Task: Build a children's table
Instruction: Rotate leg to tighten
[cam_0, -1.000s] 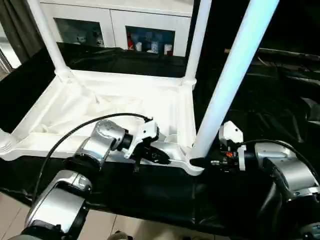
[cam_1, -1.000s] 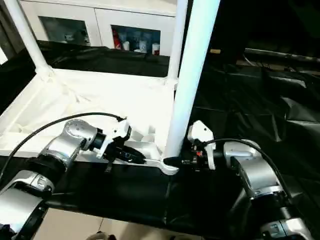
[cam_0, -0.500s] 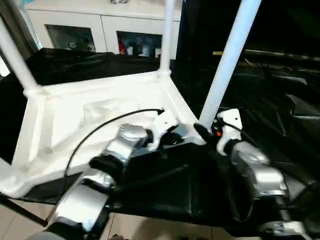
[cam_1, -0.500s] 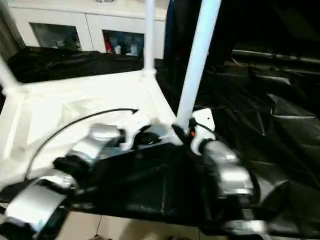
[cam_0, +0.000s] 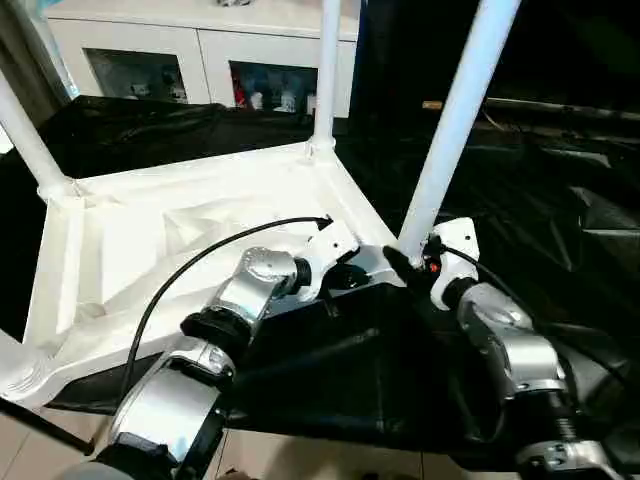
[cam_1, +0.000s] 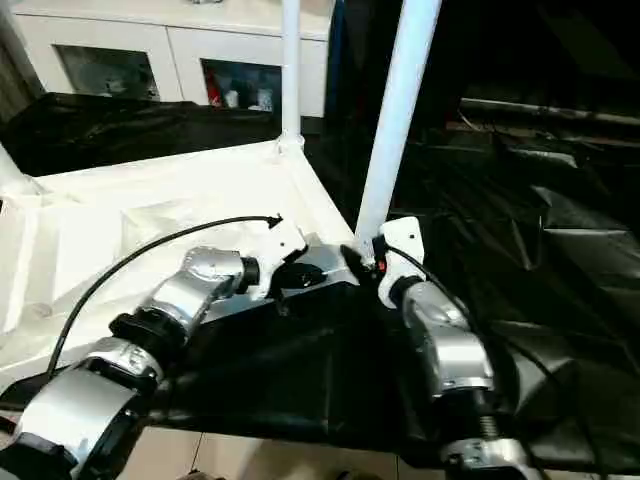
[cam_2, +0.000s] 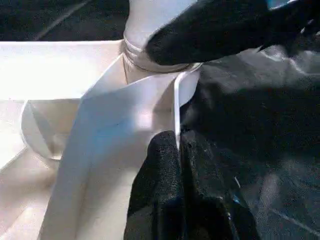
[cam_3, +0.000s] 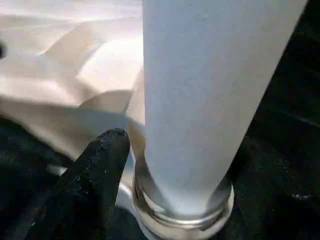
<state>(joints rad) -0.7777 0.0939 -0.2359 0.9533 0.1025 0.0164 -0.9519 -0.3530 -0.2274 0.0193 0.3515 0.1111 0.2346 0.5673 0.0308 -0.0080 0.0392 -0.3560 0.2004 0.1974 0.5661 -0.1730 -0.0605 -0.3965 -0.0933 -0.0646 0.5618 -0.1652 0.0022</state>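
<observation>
Tabletop (cam_0: 180, 230) lies upside down on the black-draped table (cam_0: 560, 180), rigid yet light, slick plastic, so I keep my left end effector (cam_2: 177, 150) pinching its thin rim while my right end effector (cam_0: 400, 265) stands spread at the near leg (cam_0: 455, 120) base.

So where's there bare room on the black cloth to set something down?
Free: the black cloth right of the near leg. Crowded: the tabletop corner where the left gripper and right gripper meet.
</observation>
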